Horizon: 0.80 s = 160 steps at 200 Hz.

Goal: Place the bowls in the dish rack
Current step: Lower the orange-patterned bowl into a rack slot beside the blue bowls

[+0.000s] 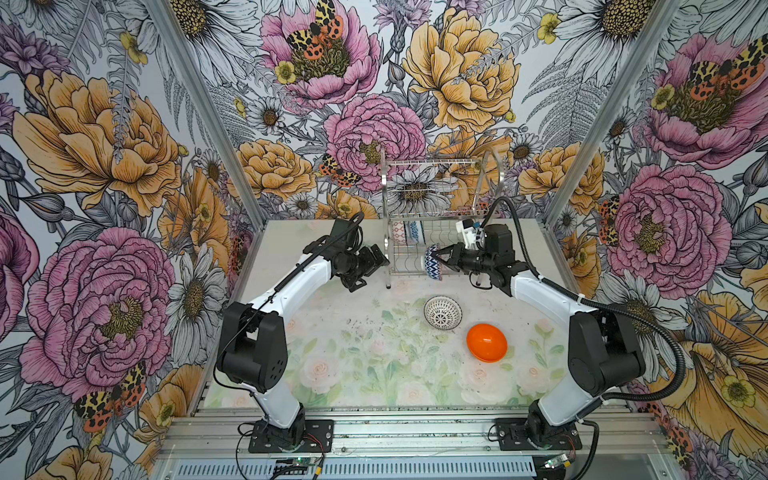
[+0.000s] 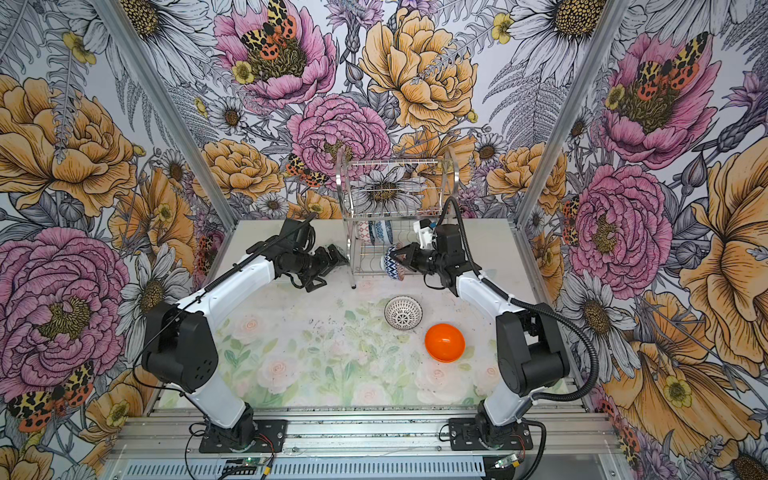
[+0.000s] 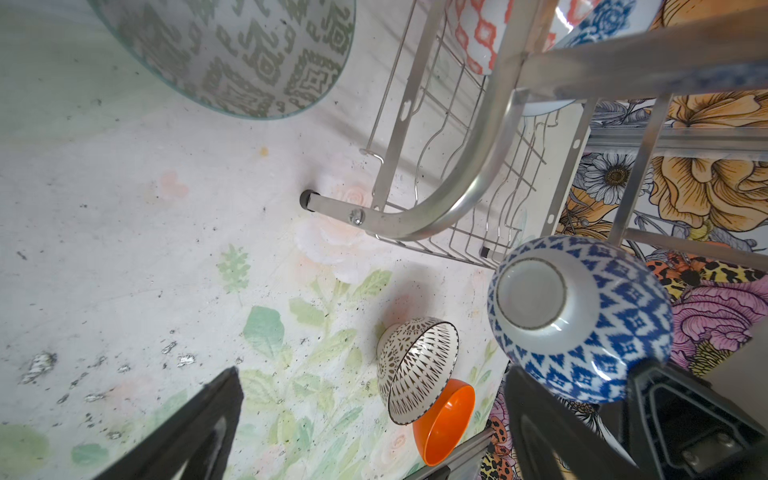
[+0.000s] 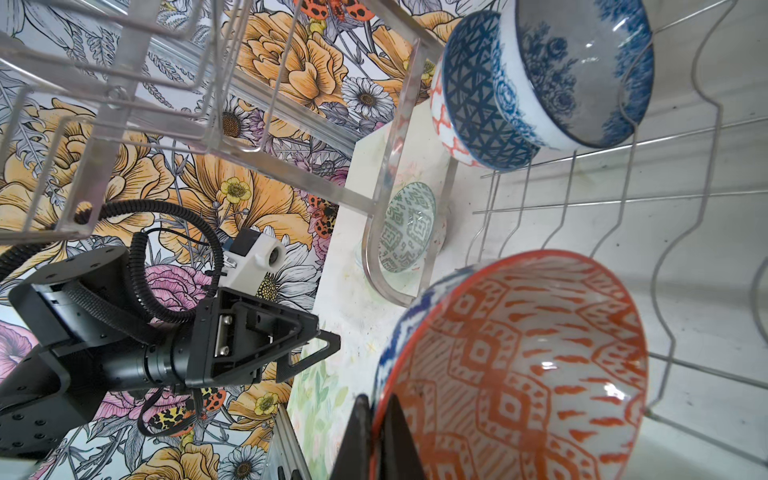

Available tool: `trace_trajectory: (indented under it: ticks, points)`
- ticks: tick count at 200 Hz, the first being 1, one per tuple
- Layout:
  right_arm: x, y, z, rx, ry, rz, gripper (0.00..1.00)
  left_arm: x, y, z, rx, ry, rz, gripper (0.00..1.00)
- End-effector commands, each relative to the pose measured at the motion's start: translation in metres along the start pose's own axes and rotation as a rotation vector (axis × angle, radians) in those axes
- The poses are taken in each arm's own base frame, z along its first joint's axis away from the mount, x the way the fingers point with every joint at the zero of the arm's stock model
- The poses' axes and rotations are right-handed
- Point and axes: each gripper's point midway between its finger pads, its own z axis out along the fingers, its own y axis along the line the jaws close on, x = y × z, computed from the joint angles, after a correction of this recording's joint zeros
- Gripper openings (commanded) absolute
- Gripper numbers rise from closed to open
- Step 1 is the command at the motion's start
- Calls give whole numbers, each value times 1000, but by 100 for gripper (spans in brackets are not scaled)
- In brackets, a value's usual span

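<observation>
floral wallpaper [image 1: 124, 145] covers the walls around a pale table [image 1: 365, 374] printed with faint roses. towards the back of the table stands the dish rack [image 1: 432, 164], with two wire tiers between arched end frames. the left arm [image 1: 291, 286] reaches to the rack's left end and the right arm [image 1: 544, 295] to its front right. the left gripper [image 1: 370, 268] hangs just beside the rack's left frame, jaws spread wide with nothing between them. the right gripper [image 1: 441, 254] is clamped tight on the rim of a blue-and-white bowl [image 1: 432, 262], orange-patterned inside. that bowl is tipped on its side at the front of the lower tier, over the wavy wires; whether it touches them cannot be told. deeper in that tier, an orange-white bowl [image 1: 398, 232] and a blue floral bowl [image 1: 414, 232] stand on edge, one against the other. in front of the rack, a black-and-white lattice bowl [image 1: 443, 312] and a plain orange bowl [image 1: 486, 342] sit on the table close together. a grey-green bowl [image 4: 405, 228] lies on the table beyond the rack's end frame, near the left gripper.
</observation>
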Motion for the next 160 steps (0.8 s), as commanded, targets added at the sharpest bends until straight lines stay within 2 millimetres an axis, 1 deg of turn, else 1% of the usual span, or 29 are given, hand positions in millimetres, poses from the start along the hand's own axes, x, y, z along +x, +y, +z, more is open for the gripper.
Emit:
trace_trajectory:
  ticks: [1, 27, 82, 127, 160]
  points:
    - [-18, 10, 2, -58, -43, -26, 0, -1, -12, 1, 24, 10, 36, 99]
    - [-22, 12, 1, -63, -49, -29, 0, -3, -14, 5, 21, 15, 37, 99]
    - [-19, 16, -5, -68, -62, -35, 0, -3, -19, 7, 23, 21, 47, 99]
    - [-27, 20, -9, -86, -121, -10, 0, 3, -25, 7, 14, 30, 78, 99]
    - [-33, 20, -13, -63, -161, -1, 0, 3, -27, 8, 4, 28, 93, 99]
